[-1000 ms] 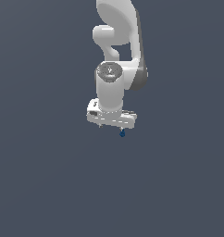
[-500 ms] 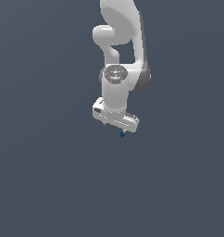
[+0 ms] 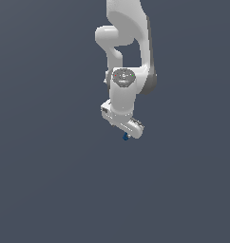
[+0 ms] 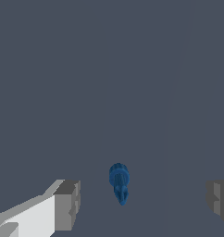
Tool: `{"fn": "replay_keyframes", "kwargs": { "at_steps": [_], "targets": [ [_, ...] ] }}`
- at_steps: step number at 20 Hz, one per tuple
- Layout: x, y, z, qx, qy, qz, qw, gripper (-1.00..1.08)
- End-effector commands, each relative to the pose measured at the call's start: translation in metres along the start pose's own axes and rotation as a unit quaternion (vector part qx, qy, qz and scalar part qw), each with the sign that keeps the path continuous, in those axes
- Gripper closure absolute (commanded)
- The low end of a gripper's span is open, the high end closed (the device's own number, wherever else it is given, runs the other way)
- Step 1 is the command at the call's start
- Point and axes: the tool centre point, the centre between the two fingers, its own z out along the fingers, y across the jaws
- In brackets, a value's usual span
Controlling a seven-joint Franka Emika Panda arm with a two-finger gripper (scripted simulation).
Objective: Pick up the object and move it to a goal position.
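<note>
From my wrist view the fingers stand wide apart, the dark-blue object between them, touching neither. My exterior view shows only the object peeking beneath the gripper.

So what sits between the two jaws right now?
Only the small blue object, in the wrist view. It sits in the gap with bare grey space on both sides, touching neither jaw. The gripper is open.

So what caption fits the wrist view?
Open white pincer with grey fingertips straddling a tiny dark-blue blob, untouched.
</note>
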Motion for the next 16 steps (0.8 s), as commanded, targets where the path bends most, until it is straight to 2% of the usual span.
{"fn": "replay_keyframes", "kwargs": {
  "at_steps": [1,8,16],
  "targets": [
    [-0.004,-0.001,0.003,0.001,0.001,0.032,0.9995,-0.92],
    [-0.016,-0.004,0.012,0.003,0.003,0.118,0.993,-0.92],
    [-0.029,-0.007,0.021,0.005,0.006,0.215,0.9767,-0.92]
  ]
}}
